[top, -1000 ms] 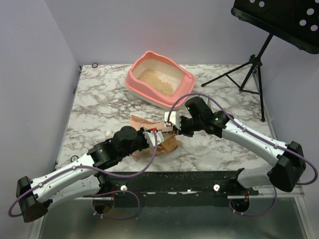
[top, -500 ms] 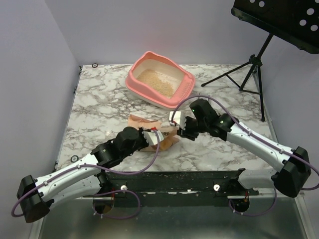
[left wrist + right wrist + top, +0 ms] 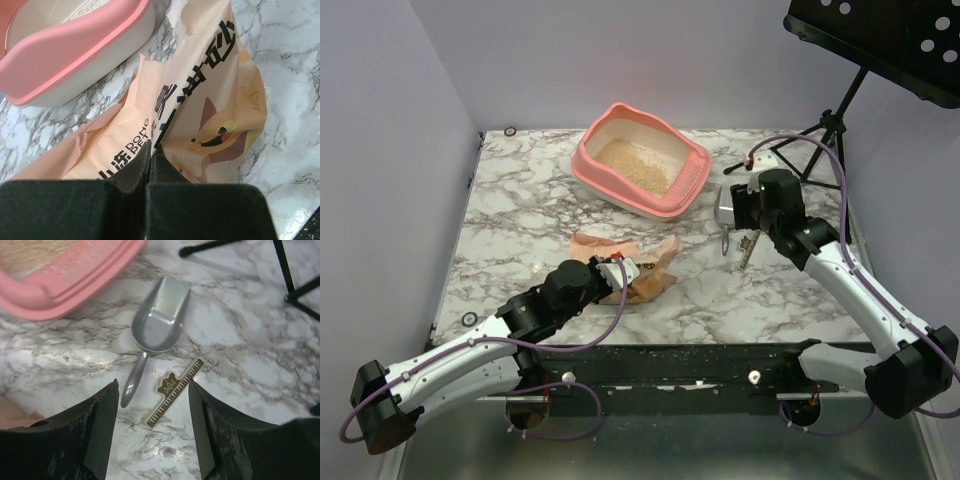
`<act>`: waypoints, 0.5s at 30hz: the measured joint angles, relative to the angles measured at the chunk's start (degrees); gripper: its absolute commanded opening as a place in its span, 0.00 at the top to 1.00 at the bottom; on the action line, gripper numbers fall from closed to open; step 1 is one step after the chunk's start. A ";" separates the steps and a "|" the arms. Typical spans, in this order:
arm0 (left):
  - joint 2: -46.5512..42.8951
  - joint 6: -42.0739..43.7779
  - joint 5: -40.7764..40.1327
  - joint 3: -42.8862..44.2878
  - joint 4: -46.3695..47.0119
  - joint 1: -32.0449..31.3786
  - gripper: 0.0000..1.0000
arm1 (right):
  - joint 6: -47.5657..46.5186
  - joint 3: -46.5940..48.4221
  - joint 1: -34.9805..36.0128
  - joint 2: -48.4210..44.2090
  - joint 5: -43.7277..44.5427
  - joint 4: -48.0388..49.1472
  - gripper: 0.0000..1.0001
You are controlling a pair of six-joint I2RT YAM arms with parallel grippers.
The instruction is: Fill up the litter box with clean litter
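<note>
The left gripper [image 3: 150,156] pinches one peach bag [image 3: 210,100], jaws clamped on its fold; the right gripper [image 3: 152,390], jaws apart, has left the bag and hangs over one grey scoop [image 3: 160,322] and one brown strip [image 3: 172,400], maybe a ruler; farther back, one pink litter box [image 3: 582,158] holds clean litter [image 3: 632,165]; marble table [image 3: 520,220], one black stand [image 3: 830,130].

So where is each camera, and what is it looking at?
Top external: high behind, looking down at the table; both arms show.
Left wrist: on the left arm, facing the bag pinched in the left gripper.
Right wrist: on the right arm, facing down at the scoop; open right gripper shows.
All three see the litter box.
</note>
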 measured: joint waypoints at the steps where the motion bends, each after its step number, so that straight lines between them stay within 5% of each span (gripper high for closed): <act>1: -0.04 -0.15 -0.02 0.00 0.00 0.00 1.00 | 3.61 -0.02 -1.90 0.92 1.25 -0.22 0.36; 15: -0.59 -1.55 -0.07 -0.17 -0.02 0.00 1.00 | 24.87 0.72 -12.90 22.47 6.71 -4.07 0.40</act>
